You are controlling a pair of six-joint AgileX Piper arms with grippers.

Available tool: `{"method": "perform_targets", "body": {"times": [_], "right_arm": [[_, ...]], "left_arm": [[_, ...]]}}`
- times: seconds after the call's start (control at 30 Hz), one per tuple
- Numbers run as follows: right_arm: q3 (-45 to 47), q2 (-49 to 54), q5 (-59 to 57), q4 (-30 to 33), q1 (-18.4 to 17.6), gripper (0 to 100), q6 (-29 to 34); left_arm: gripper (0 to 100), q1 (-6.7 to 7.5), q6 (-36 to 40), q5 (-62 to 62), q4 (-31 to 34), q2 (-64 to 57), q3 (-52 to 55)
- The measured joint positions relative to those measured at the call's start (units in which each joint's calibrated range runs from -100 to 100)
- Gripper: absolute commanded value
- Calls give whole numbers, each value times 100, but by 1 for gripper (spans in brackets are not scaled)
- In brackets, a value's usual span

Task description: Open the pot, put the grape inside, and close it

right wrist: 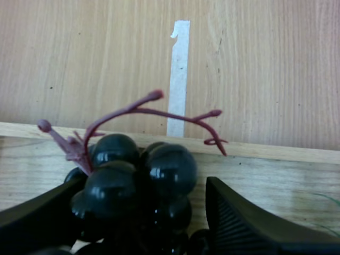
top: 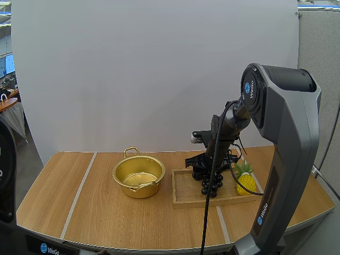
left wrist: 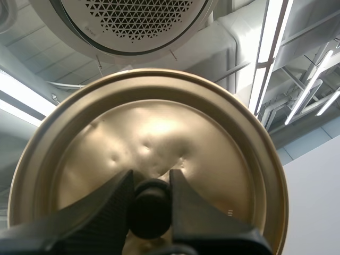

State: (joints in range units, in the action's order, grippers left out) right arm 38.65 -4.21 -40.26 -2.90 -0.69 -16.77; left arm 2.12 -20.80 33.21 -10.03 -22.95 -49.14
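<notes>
Right gripper (right wrist: pixel 144 185) straddles the grape bunch (right wrist: pixel 170 167), fingers apart, one not touching. Closing off-centre may shove the bunch sideways. Left gripper (left wrist: pixel 150 175) pinches the lid knob (left wrist: pixel 150 210).

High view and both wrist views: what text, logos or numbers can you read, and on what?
"WeGo", beside a round blue logo, on the left arm's base.
"WeGo", running up the right arm's lower link.
Round blue badge on the right arm's elbow joint: lettering too small to read.
Lid: tiny marks near its rim, too small to read.
No readable numbers or signs elsewhere.
</notes>
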Motion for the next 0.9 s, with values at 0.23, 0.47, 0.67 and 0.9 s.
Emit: {"method": "perform_targets", "body": {"times": [0.23, 0.47, 0.67, 0.9], "right_arm": [[0, -24, 15, 0, 0, 66, -9], [-26, -28, -77, -354, -7, 0, -185], [-26, 156, -319, -426, -7, 0, -237], [25, 999, -912, -363, -7, 0, -247]], "left_arm": [[0, 0, 0, 0, 0, 0, 0], [0, 0, 0, 0, 0, 0, 0], [0, 0, 0, 0, 0, 0, 0], [0, 0, 0, 0, 0, 0, 0]]}}
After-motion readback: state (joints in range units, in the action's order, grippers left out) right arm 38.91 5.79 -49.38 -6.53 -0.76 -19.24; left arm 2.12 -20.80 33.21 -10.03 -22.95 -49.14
